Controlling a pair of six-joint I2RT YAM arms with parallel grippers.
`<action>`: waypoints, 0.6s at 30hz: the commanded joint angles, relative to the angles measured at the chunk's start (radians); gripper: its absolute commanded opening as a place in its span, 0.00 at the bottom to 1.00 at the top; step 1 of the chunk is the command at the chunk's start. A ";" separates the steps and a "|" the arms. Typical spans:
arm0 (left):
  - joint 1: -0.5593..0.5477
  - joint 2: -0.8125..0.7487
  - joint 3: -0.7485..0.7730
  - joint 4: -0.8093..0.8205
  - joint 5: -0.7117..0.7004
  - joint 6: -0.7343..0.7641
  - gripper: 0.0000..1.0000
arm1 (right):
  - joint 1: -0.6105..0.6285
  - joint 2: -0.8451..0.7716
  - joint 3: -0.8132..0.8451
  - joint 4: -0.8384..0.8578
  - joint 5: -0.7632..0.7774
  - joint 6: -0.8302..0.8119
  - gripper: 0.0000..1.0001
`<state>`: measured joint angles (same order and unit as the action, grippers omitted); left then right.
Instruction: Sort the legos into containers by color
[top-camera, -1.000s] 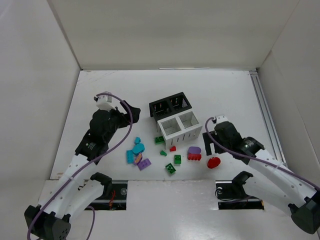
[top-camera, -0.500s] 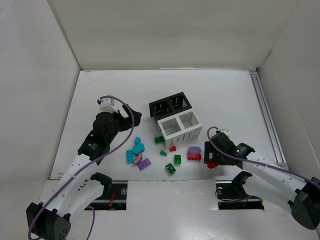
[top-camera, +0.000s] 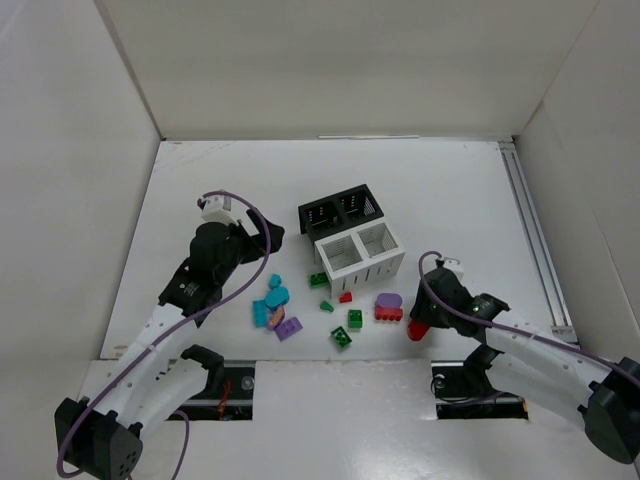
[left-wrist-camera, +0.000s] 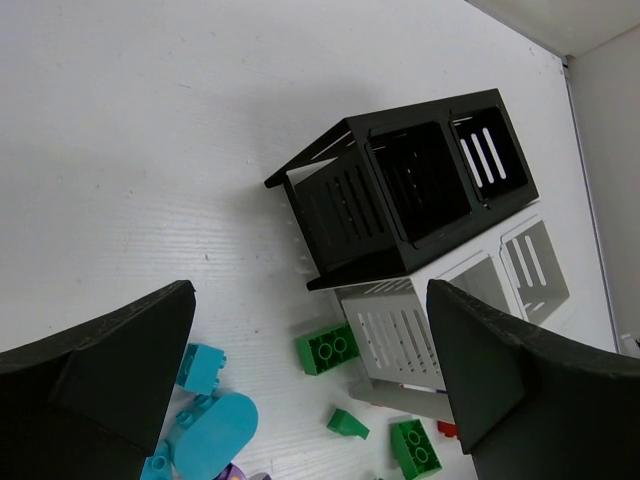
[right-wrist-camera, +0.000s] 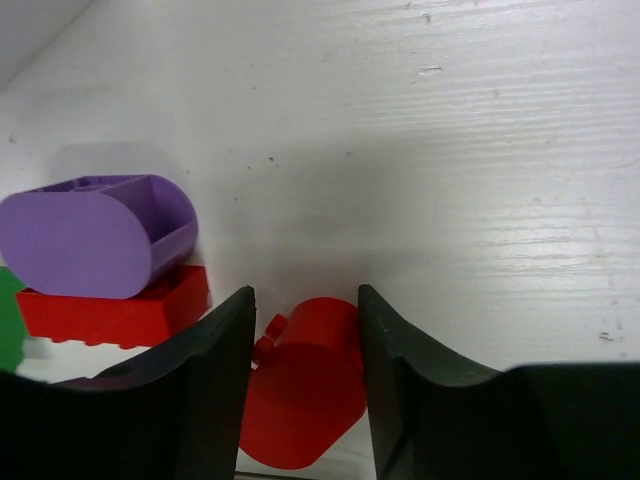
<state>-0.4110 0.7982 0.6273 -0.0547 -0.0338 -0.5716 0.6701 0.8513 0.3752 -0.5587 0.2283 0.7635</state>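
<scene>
My right gripper is low on the table, closing on a red rounded lego with a finger on each side. Just to its left a purple rounded lego lies on a red brick. My left gripper hangs open and holds nothing, left of the black container. The white container adjoins the black one. Teal legos and green legos are scattered in front.
A purple brick and another green brick lie near the table's front edge. A small red piece sits by the white container's front wall. White walls enclose the table, with a rail along the right side.
My right gripper came down and forward over the red rounded lego and began closing on it. The left arm came down slightly, jaws still open.
</scene>
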 joint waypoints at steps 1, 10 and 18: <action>0.000 -0.008 -0.005 -0.002 0.009 -0.022 1.00 | 0.011 0.006 -0.036 0.034 -0.008 0.028 0.45; 0.000 -0.037 -0.015 -0.011 0.009 -0.042 1.00 | 0.011 -0.015 0.054 -0.058 0.060 -0.065 0.21; 0.000 -0.047 -0.015 -0.011 0.040 -0.051 1.00 | 0.011 -0.074 0.263 -0.124 0.123 -0.234 0.19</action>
<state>-0.4114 0.7704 0.6167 -0.0811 -0.0219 -0.6140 0.6712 0.7998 0.5182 -0.6559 0.2924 0.6224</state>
